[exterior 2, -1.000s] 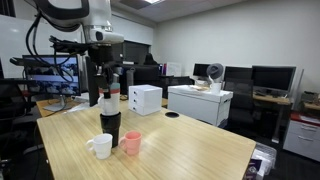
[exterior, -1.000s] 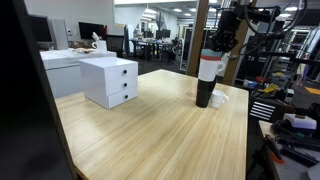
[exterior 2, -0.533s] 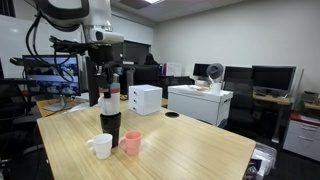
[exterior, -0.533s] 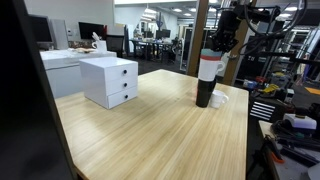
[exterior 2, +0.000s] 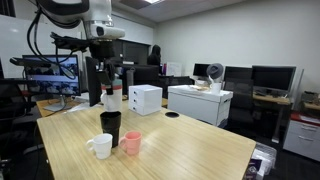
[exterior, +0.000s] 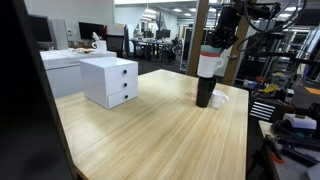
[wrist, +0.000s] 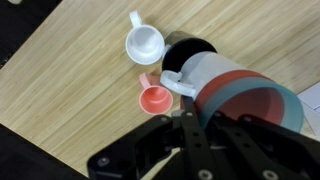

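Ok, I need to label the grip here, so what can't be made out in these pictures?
- Where the jaws meet the banded cup: in the wrist view, close-up blur and the cup's own body hide the contact; it is too small in both exterior views.
- Inside of the black cup: in the wrist view it is dark and partly covered by the banded cup.
- The pink cup: hidden behind the black cup in an exterior view.
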Controlling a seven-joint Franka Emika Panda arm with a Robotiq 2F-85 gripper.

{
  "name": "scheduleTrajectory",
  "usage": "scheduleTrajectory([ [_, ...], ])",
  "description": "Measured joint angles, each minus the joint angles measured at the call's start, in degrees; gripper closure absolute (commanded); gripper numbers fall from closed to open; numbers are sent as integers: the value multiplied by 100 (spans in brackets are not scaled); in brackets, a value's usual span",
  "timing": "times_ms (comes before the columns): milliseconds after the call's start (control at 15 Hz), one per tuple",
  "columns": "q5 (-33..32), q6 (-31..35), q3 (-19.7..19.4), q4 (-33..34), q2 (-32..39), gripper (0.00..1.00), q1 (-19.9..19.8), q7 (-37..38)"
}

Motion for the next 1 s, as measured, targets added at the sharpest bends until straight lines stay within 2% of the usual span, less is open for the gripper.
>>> scheduleTrajectory([
  [467,2,417,-61,-60,199,94,2,0],
  [1000,6,441,-57,-58,229,94,8,0],
])
